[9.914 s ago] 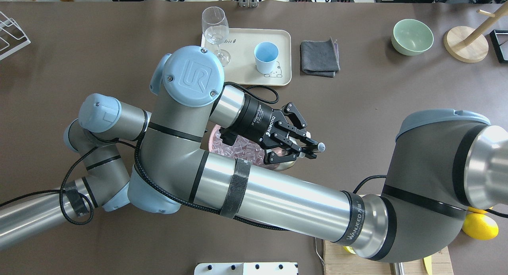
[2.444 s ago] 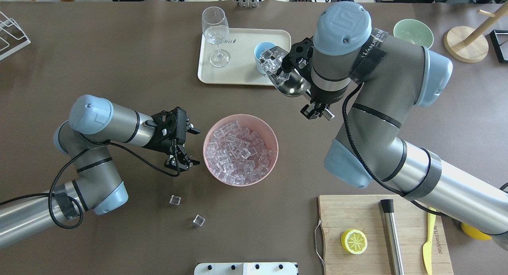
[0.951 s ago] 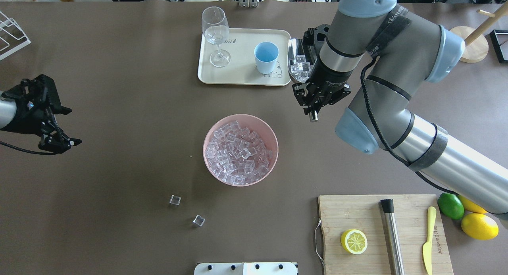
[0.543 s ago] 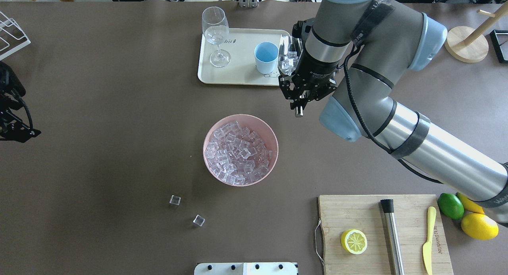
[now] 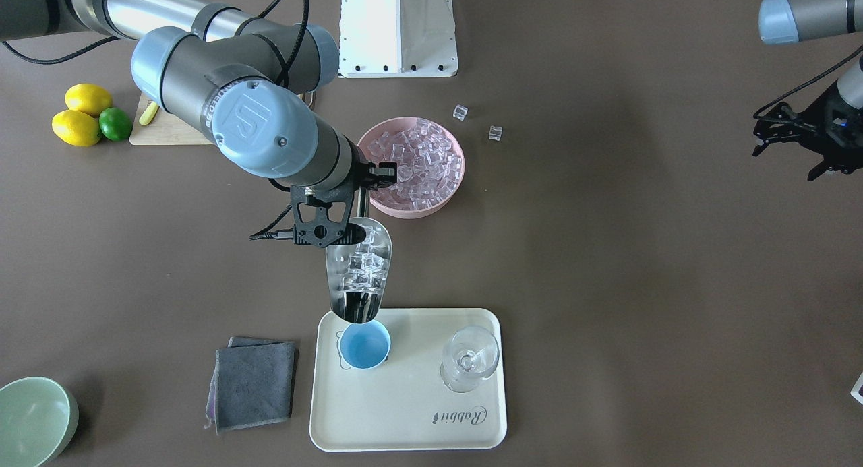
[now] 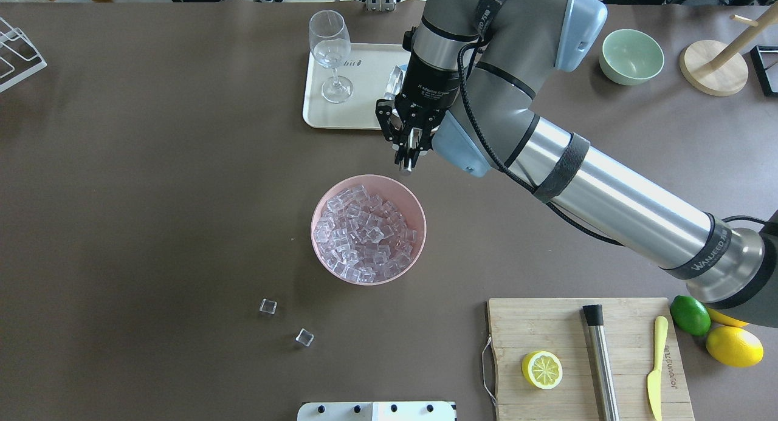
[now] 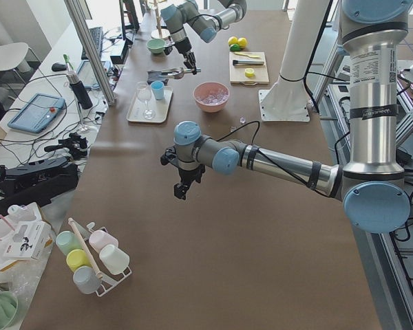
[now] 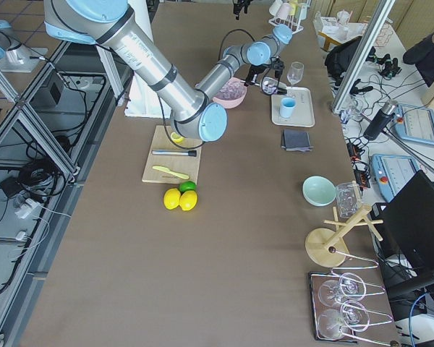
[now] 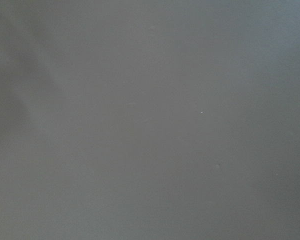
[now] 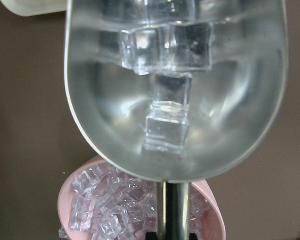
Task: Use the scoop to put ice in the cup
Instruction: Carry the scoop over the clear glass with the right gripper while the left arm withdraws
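Note:
My right gripper (image 6: 408,146) is shut on the thin rod handle of the steel scoop (image 5: 358,271). The scoop's bowl holds several clear ice cubes (image 10: 167,122) and hangs with its front lip just over the near rim of the light blue cup (image 5: 365,346). Inside the cup only blue shows. From overhead my right wrist hides the cup. The pink bowl (image 6: 368,229) full of ice stands mid-table. Two loose cubes (image 6: 268,306) lie on the table near it. My left gripper (image 5: 792,143) hovers open and empty far off to the side.
The cup shares a cream tray (image 6: 364,114) with a stemmed glass (image 6: 330,50). A grey cloth (image 5: 253,383) and a green bowl (image 6: 631,56) lie beyond. A cutting board (image 6: 547,324) carries a lemon half, a steel cylinder and a yellow knife.
My right arm has swung the loaded scoop leftward from beside the tray to over the cup. My left arm has pulled back out of the overhead view.

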You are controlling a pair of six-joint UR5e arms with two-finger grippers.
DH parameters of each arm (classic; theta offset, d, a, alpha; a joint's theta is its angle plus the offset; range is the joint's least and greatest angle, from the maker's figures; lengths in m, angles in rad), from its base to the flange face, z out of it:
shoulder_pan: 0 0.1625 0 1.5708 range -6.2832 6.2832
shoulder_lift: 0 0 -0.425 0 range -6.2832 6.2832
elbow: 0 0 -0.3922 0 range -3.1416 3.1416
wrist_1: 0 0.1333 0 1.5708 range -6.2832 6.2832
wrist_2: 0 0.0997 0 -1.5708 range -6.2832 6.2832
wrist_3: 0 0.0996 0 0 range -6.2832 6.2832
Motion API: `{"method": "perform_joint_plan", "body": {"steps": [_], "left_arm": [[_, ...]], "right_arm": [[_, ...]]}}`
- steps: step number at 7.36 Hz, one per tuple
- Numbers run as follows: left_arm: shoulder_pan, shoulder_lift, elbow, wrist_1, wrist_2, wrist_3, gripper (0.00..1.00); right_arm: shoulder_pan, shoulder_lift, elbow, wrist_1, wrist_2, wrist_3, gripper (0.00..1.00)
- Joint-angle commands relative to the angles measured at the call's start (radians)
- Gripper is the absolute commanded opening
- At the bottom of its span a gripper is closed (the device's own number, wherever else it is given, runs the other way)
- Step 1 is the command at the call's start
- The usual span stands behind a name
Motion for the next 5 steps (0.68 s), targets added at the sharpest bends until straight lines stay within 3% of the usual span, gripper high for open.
{"method": "perform_joint_plan", "body": {"steps": [1,3,5], "left_arm": [[-0.126,0.010,0.036,0.092,-0.057,-0.007,0.98],[-0.187,0.004,0.045,0.189,-0.111,-0.012,0.98],[-0.198,-0.005,0.054,0.221,-0.116,-0.013,0.98]], "right_arm": [[0.018,0.006,-0.066,-0.031,0.171,0.003,0.00],[0.043,0.029,-0.111,-0.045,0.272,0.003,0.00],[0.057,0.072,-0.163,-0.070,0.286,0.003,0.00]]}}
